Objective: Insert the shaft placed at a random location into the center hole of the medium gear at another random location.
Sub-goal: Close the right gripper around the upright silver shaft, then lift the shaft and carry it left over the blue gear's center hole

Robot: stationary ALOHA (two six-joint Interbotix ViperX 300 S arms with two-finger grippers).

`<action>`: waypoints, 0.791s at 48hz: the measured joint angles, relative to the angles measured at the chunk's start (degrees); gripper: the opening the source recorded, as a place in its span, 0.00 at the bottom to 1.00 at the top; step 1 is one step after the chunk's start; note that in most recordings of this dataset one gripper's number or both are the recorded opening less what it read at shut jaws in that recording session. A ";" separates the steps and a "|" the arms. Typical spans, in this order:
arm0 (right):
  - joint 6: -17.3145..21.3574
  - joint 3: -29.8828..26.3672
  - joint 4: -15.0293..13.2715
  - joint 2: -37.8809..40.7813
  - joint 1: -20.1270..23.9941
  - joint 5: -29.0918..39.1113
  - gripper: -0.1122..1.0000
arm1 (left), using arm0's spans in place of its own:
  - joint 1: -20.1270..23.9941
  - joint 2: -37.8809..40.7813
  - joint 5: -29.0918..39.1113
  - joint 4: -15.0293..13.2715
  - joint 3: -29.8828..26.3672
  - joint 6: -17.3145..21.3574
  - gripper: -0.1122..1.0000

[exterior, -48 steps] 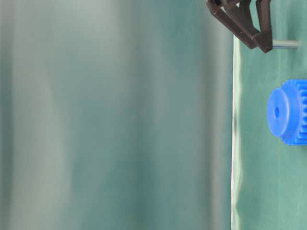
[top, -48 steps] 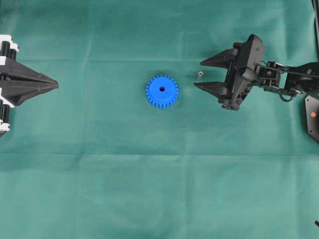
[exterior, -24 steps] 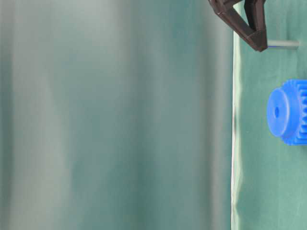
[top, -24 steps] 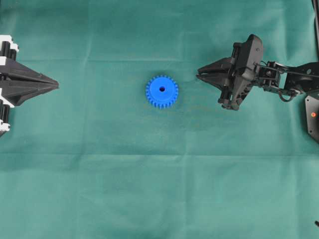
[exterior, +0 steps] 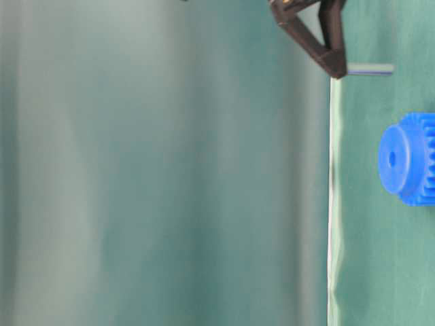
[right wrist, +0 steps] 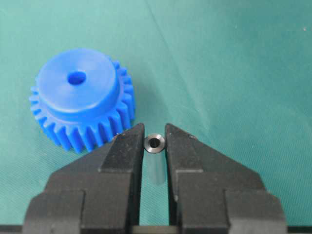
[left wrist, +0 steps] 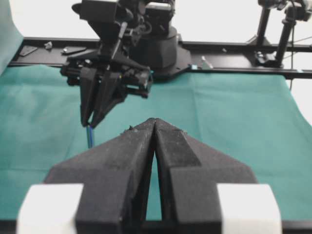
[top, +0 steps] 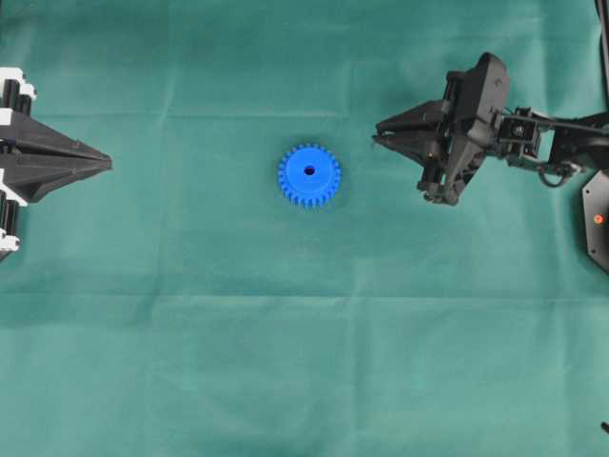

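Note:
The blue medium gear [top: 309,175] lies flat on the green cloth, its center hole [top: 309,171] facing up. It also shows in the right wrist view [right wrist: 80,97] with the hole [right wrist: 76,77], just ahead-left of the fingertips. My right gripper [top: 377,133] is shut on the shaft [right wrist: 155,143], a small silvery pin held upright between the tips. In the table-level view the shaft [exterior: 370,69] hangs from the right gripper [exterior: 336,68], clear of the cloth. In the left wrist view the shaft [left wrist: 89,136] hangs below the right gripper [left wrist: 91,123]. My left gripper [top: 105,164] is shut and empty, far left of the gear.
A black base plate [top: 595,219] sits at the right edge. The cloth's far edge shows in the table-level view. A black rail with stands [left wrist: 234,63] runs behind the cloth.
My right gripper closed on the shaft, which had stood on the cloth between its open jaws, and lifted it off the cloth. The left arm and gear have not moved.

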 measured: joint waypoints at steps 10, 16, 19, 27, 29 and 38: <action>-0.09 -2.02 0.00 -5.71 0.00 7.56 0.22 | 0.00 0.00 0.00 0.00 0.00 0.00 0.10; -0.09 -2.20 0.00 -7.38 0.09 8.88 0.22 | 0.00 0.00 0.26 0.00 0.00 0.00 0.10; -0.09 -2.20 0.00 -7.65 0.09 8.96 0.22 | 0.00 0.00 0.35 0.00 0.00 0.00 0.10; 0.00 -2.20 0.00 -7.82 0.00 8.96 0.22 | 0.00 0.00 0.44 -0.09 0.00 0.00 0.10; 0.00 -2.20 0.00 -7.82 0.00 8.96 0.22 | 0.00 0.00 0.44 0.00 0.00 0.00 0.10; -0.09 -2.29 0.00 -7.82 0.09 8.88 0.22 | 0.00 0.00 0.44 0.00 0.00 0.00 0.10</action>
